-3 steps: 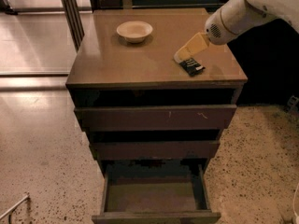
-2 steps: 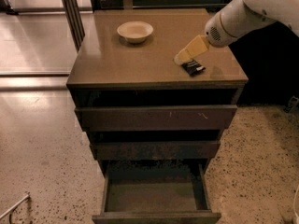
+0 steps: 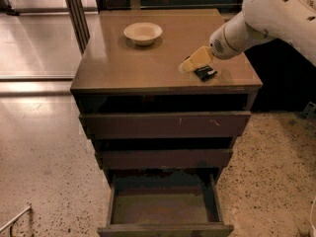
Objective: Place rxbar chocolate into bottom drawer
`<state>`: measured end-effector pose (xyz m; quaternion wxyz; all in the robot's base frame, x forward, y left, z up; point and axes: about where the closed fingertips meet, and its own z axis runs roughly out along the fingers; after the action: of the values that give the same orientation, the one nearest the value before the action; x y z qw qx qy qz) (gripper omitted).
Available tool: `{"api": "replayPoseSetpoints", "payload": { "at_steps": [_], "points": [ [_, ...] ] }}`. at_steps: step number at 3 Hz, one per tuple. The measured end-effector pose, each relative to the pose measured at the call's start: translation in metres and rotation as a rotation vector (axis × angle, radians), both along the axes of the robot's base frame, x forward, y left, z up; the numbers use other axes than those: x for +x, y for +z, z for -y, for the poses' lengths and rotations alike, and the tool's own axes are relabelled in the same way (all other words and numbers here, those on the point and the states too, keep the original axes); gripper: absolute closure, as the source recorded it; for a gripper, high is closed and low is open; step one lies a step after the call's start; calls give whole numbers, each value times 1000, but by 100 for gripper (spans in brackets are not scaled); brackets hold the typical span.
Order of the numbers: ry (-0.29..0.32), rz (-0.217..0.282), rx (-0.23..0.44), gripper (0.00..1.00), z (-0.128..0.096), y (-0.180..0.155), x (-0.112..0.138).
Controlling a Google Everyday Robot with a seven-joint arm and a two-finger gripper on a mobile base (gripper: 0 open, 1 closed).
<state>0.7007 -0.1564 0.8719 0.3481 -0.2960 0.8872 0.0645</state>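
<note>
My gripper (image 3: 191,63) hangs low over the front right part of the table (image 3: 123,68), with my arm reaching in from the right. I cannot tell how far it is open, and it seems to hold nothing. The rxbar chocolate (image 3: 205,73) lies flat on the table just beside it, near the right front edge. A cream bowl (image 3: 142,33) stands well apart at the back. The bottom drawer (image 3: 165,228) is pulled out, showing its tan floor. The two upper drawers (image 3: 165,125) are pushed further in.
</note>
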Motion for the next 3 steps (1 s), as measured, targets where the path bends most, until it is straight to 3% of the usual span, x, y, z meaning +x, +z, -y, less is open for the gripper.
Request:
{"api": "replayPoseSetpoints", "payload": {
  "at_steps": [3],
  "points": [
    [-91, -83, -28, 0, -12, -45, 37]
  ]
}}
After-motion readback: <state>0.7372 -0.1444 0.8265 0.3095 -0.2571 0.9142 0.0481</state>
